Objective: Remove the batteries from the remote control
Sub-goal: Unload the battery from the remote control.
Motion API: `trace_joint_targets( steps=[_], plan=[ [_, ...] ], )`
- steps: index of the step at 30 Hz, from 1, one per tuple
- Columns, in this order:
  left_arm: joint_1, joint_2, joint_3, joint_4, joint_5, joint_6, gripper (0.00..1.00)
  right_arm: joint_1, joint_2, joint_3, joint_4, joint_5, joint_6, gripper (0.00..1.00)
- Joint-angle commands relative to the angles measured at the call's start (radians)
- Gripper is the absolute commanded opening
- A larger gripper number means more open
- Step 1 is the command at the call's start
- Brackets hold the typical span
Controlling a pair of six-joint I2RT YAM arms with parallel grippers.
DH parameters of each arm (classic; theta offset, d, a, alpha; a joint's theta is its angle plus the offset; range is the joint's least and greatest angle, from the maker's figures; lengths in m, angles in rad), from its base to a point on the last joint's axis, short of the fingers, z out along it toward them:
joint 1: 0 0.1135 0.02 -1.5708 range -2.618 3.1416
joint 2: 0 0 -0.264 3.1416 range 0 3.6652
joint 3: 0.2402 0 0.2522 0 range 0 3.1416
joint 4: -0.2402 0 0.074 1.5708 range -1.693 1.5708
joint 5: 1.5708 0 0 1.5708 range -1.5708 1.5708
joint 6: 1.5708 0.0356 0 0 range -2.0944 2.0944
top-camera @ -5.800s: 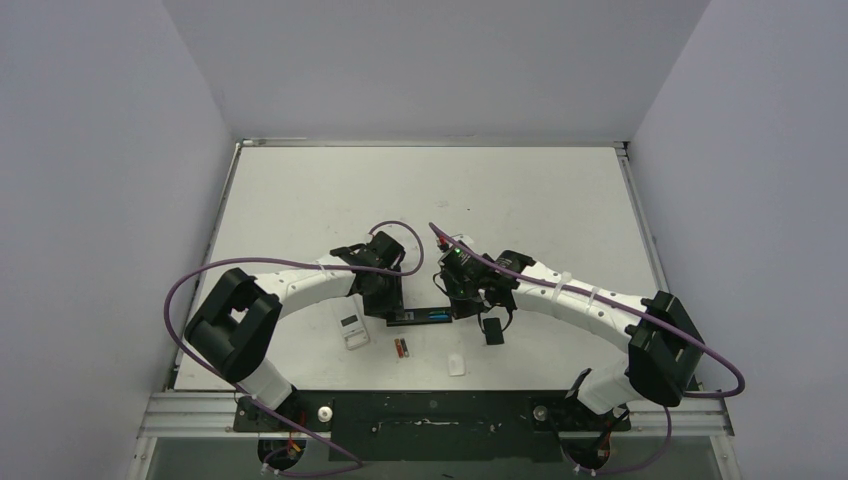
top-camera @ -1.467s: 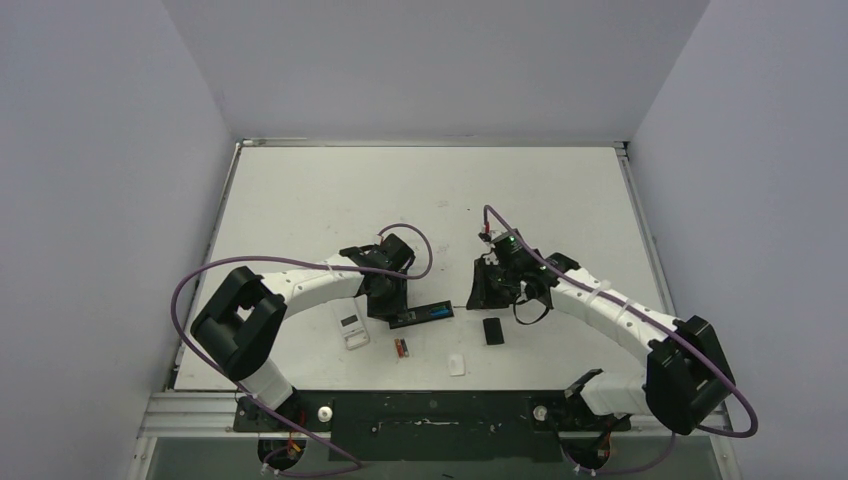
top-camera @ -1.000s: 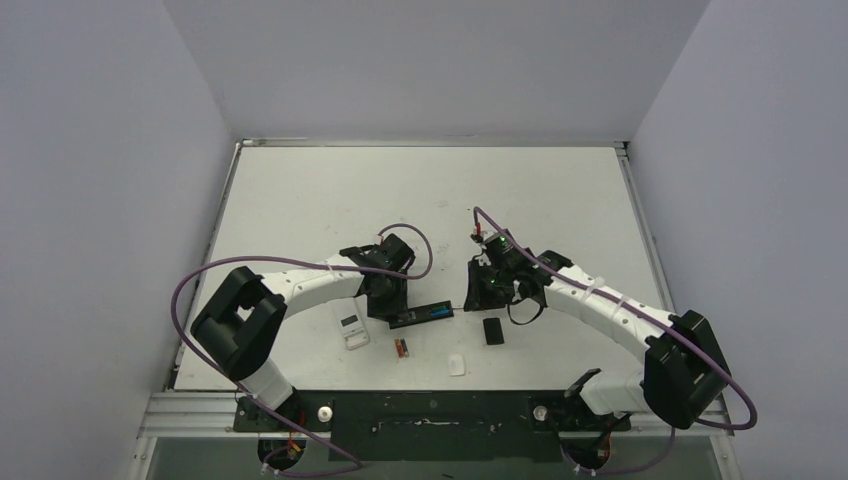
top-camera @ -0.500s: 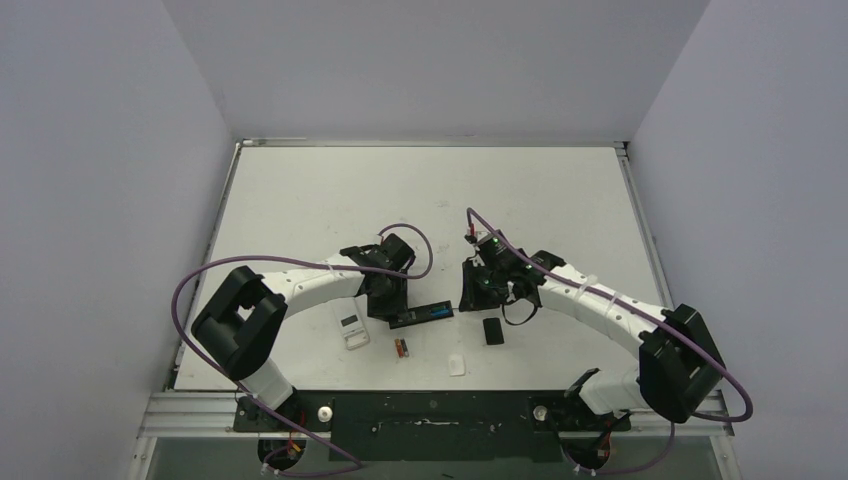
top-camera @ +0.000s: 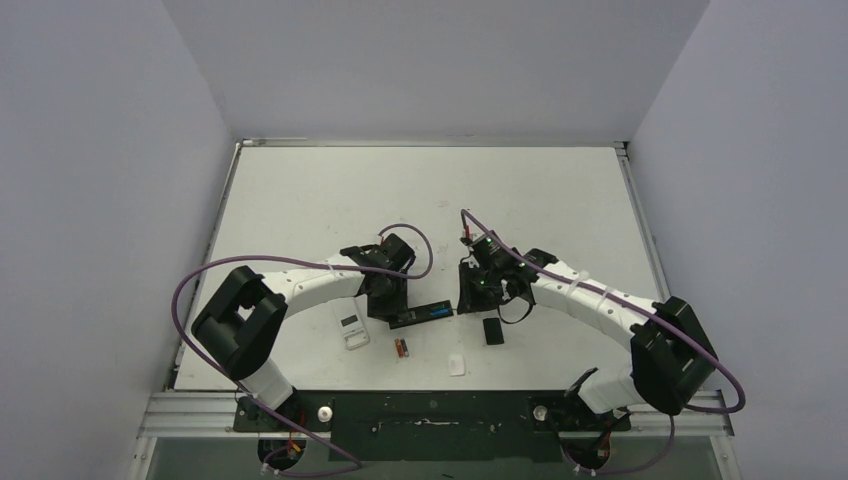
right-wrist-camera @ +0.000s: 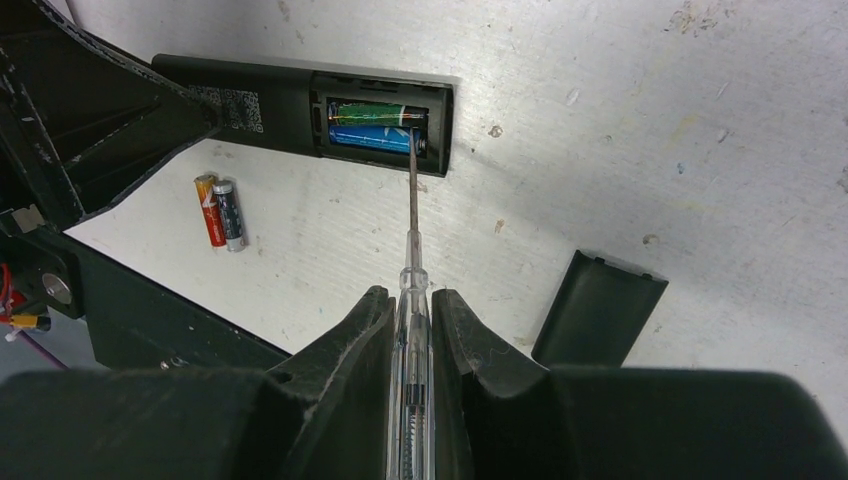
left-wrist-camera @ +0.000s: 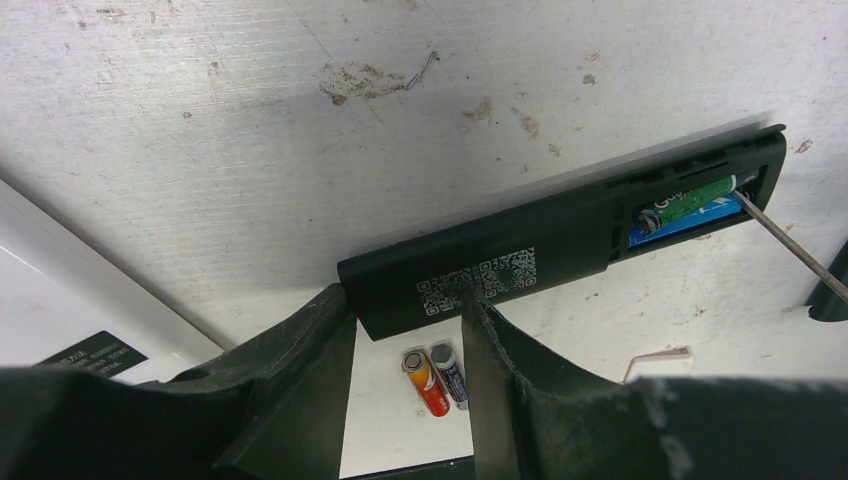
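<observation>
- Desk: white, scuffed top. All loose items lie toward its near edge, about mid-width.
- Left arm: reaches in from the near-left corner and bends down at the wrist. The left gripper is clamped across the closed end of the black remote, one finger against the short end, the other at the near long side.
- Right arm: reaches in from the near-right corner with the wrist angled toward the middle. The right gripper is pinched tight on the clear handle of a screwdriver. The thin shaft points at the remote's open end.
- Remotes, two. The black remote lies flat, back up, with its compartment uncovered at the right-hand end. The white remote lies just beside it, toward the left edge. It is partly under the left arm in the overhead view and cut off in the left wrist view.
- Black cover plate, one: flat on the desk, apart from the black remote, toward the near edge. The gripper body hides its near end.
- Batteries, four. The green battery and the blue battery sit side by side in the compartment. The orange-red battery and the dark battery lie touching on the desk, near-side of the black remote.
- White piece, one: small and rounded, closest to the near edge.
- Unclear: the screwdriver tip meets the right end of the blue battery, but whether it presses on the cell or the contact cannot be told.
</observation>
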Motion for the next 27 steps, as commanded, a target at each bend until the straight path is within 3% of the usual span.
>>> trace_joint_targets(
  steps=[1, 18, 27],
  plan=[
    [-0.035, 0.103, -0.048, 0.088, -0.065, 0.003, 0.38, 0.024, 0.059, 0.063, 0.02, 0.09, -0.001, 0.05],
    [-0.038, 0.106, -0.061, 0.095, -0.075, 0.012, 0.38, -0.036, 0.049, 0.033, 0.214, -0.045, 0.187, 0.05],
    [-0.038, 0.103, -0.059, 0.097, -0.075, 0.014, 0.38, -0.033, 0.08, 0.076, 0.143, 0.011, 0.145, 0.05]
  ],
)
